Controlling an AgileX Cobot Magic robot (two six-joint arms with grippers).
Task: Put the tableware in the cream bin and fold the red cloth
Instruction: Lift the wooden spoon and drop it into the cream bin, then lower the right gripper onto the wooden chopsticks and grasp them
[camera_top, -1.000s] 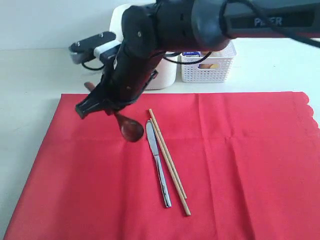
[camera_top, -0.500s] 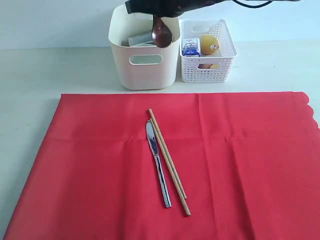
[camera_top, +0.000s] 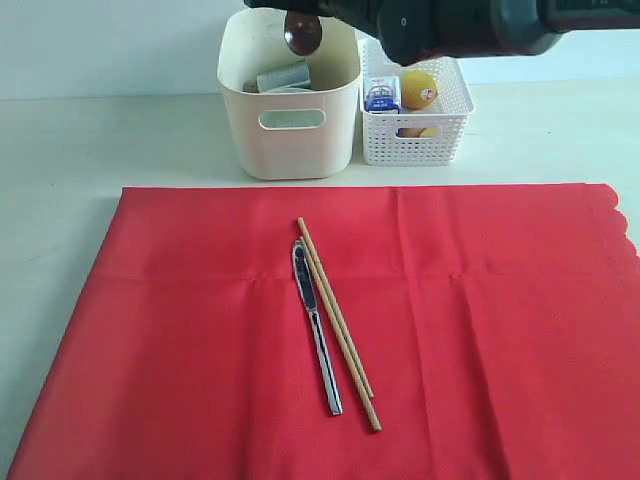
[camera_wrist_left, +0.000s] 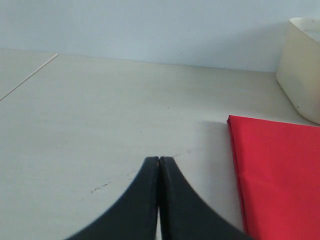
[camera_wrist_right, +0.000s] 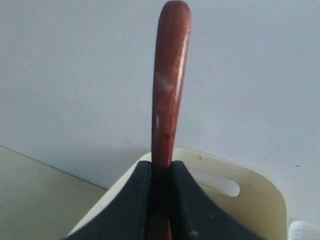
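Observation:
My right gripper (camera_wrist_right: 161, 166) is shut on the brown wooden spoon (camera_wrist_right: 169, 85); in the exterior view the spoon's bowl (camera_top: 302, 31) hangs above the open top of the cream bin (camera_top: 290, 135), under the dark right arm (camera_top: 450, 25). Inside the bin a steel cup (camera_top: 283, 77) shows. On the red cloth (camera_top: 480, 340), spread flat, lie a steel knife (camera_top: 317, 330) and a pair of wooden chopsticks (camera_top: 338, 322) side by side. My left gripper (camera_wrist_left: 159, 160) is shut and empty, held well above the bare table beside the cloth's edge (camera_wrist_left: 272, 170) and the bin (camera_wrist_left: 302, 65).
A white lattice basket (camera_top: 415, 135) stands right of the cream bin, holding an orange (camera_top: 419, 89) and a milk carton (camera_top: 382, 93). The pale table (camera_top: 60, 150) surrounds the cloth, and a white wall lies behind the bins.
The right arm has lifted the spoon off the cloth and carried it back over the cream bin. Knife and chopsticks have not moved.

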